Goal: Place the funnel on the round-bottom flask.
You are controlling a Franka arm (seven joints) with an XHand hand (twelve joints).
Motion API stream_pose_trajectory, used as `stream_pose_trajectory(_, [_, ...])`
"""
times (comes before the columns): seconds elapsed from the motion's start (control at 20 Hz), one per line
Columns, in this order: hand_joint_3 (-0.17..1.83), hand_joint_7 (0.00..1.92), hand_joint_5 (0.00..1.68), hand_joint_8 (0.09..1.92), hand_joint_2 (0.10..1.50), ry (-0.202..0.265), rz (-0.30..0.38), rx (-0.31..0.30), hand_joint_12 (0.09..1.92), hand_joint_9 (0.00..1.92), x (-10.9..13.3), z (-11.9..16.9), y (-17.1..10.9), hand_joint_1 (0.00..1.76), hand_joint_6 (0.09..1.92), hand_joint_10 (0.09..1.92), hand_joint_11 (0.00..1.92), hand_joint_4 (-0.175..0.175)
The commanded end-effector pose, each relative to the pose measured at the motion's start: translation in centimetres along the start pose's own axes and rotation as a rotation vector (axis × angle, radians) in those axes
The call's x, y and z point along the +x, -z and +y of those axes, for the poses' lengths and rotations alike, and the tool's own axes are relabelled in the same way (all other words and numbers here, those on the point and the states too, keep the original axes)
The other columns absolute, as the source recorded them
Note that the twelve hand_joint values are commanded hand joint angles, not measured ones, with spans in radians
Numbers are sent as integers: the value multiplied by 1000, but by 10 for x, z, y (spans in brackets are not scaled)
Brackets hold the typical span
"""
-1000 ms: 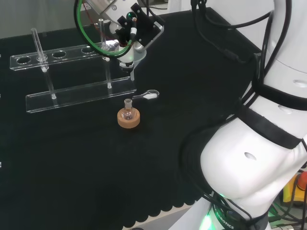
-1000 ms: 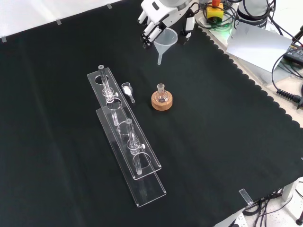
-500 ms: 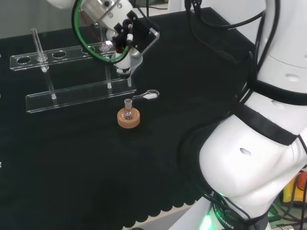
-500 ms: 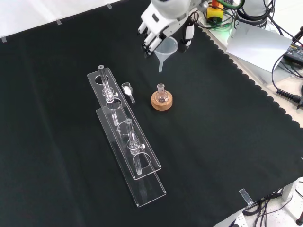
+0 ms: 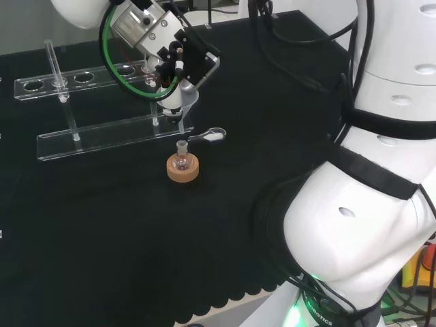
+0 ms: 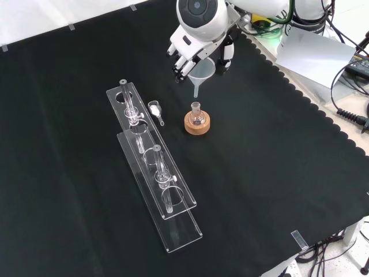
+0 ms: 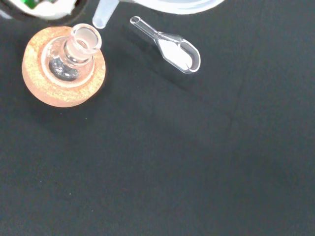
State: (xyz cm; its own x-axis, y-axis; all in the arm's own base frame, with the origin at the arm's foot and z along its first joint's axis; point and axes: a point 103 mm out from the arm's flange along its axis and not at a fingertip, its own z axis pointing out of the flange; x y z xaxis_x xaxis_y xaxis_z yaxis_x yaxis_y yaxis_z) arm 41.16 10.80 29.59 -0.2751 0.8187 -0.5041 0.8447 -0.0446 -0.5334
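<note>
Your hand (image 6: 196, 49) has fingers curled round the funnel (image 6: 200, 72), its spout just above the round-bottom flask (image 6: 196, 117)

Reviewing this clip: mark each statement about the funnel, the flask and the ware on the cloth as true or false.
1. The hand holds the clear plastic funnel in its fingers. True.
2. The funnel's stem already sits inside the neck of the small round-bottom glass flask. False: its tip hangs above the neck, short of it.
3. The flask stands on a cork ring stand. True.
4. The small clear scoop with white powder lies inside the flask. False: it lies on the black cloth beside the flask.
5. The clear acrylic tube rack is lying tipped over. False: it stands upright.
</note>
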Motion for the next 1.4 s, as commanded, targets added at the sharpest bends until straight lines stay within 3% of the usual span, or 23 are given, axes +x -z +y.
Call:
stream_pose_trajectory(0.05, [651,702,652,547,725,9,-3,3,1204,1113,3,4,-3,863,594,342,660,1])
stream_pose_trajectory(1.4, [649,700,652,551,731,27,-13,27,1187,1124,16,20,-14,867,599,325,676,-4])
